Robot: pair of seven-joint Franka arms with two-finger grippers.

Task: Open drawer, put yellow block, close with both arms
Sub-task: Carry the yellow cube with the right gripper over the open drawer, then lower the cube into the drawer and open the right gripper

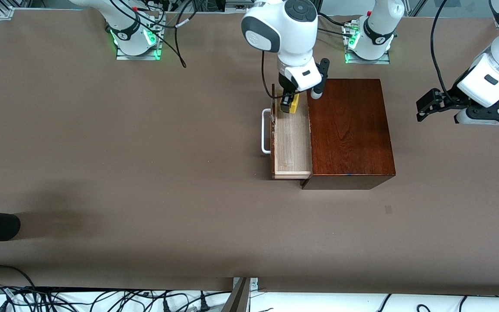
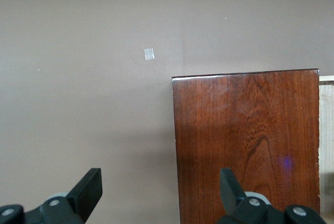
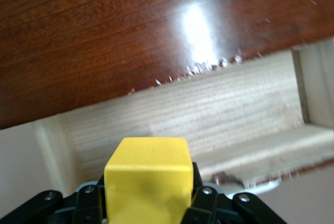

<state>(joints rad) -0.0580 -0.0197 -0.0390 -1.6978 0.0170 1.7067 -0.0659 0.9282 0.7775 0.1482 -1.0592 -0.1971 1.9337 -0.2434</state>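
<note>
The right gripper (image 1: 287, 104) is clamped on the yellow block (image 1: 293, 104), a smooth matte cube, above the pulled-out drawer (image 1: 292, 138) of pale, grainy wood with its white U-shaped handle (image 1: 265, 131). The drawer juts from the glossy mahogany box (image 1: 349, 130). Off the box toward the left arm's end, the left gripper (image 1: 422, 113) hangs with jaws apart over the brown table (image 1: 124, 151).
</note>
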